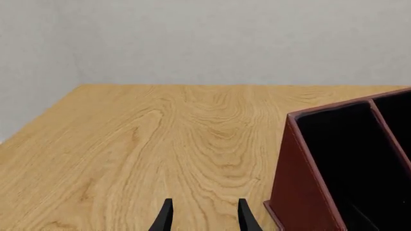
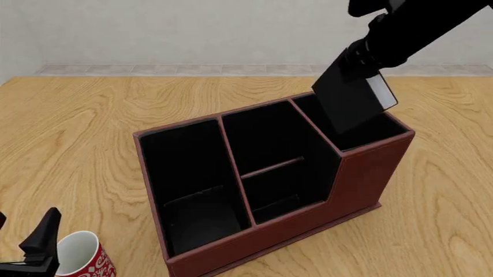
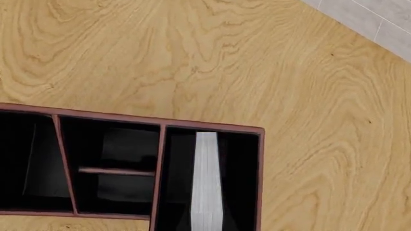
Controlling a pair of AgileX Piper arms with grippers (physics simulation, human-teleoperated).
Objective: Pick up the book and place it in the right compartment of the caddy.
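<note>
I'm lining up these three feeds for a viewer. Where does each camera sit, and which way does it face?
Front: behind and above the arms, facing forward and down on the caddy; the right gripper holds the book, and the left gripper is beside the mug.
Left wrist: behind its fingers, facing the table.
Right wrist: above the right compartment; fingertips visible at the bottom edge.
All share the caddy.

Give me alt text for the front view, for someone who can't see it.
The right gripper holds the black book tilted over the right compartment of a reddish-brown caddy on a wooden table, its lower end dipping inside. A red-and-white mug stands near the left gripper at bottom left.
</note>
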